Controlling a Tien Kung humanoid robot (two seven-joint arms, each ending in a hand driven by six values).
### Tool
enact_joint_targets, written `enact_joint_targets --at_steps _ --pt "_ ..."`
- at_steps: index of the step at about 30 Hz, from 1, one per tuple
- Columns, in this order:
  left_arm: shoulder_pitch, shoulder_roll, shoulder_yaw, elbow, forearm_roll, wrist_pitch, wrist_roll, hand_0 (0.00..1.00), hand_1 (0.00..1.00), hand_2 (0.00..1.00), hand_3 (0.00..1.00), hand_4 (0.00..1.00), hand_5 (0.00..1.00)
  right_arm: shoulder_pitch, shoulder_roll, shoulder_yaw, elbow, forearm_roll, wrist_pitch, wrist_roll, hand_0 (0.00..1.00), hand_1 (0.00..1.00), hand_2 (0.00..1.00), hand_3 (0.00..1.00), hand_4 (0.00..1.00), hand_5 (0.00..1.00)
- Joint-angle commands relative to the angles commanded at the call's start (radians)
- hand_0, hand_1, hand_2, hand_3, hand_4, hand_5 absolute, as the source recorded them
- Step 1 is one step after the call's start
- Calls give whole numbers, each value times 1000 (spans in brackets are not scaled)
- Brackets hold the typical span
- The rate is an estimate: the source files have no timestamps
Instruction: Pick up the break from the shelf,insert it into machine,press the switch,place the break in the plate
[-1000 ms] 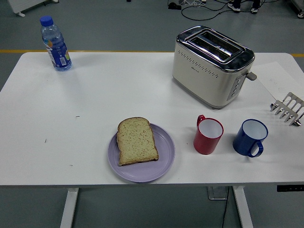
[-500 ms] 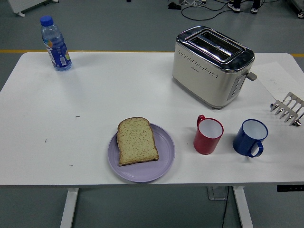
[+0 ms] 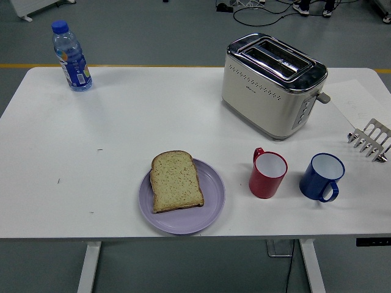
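A slice of brown bread [image 3: 176, 181] lies flat on a lilac plate [image 3: 214, 201] near the table's front edge, left of centre. A cream and chrome toaster [image 3: 272, 84] stands at the back right, its two slots empty and its lever [image 3: 324, 96] on the right end. A metal toast rack [image 3: 371, 140] stands at the far right edge with no bread in it. Neither robot hand is in view.
A red mug [image 3: 267, 173] and a blue mug [image 3: 322, 177] stand side by side right of the plate, in front of the toaster. A water bottle [image 3: 71, 56] stands at the back left corner. A sheet of paper [image 3: 360, 101] lies at the back right.
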Motion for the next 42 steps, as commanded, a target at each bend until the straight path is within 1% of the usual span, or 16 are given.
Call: enact_joint_targets --at_steps 10,33,42 --pt "0 0 -15 0 14 1 1 624 455 470 511 261 809 6 -7 4 2 5 3 -3 648 610 635 583 410 334" --pt "19 0 -19 0 41 -3 9 623 455 470 511 261 814 -17 10 -3 -2 10 7 -8 647 611 636 582 412 334" --pt "26 0 -20 0 47 -4 9 624 455 471 511 258 811 -13 15 -11 -4 11 9 -9 647 611 636 581 413 334"
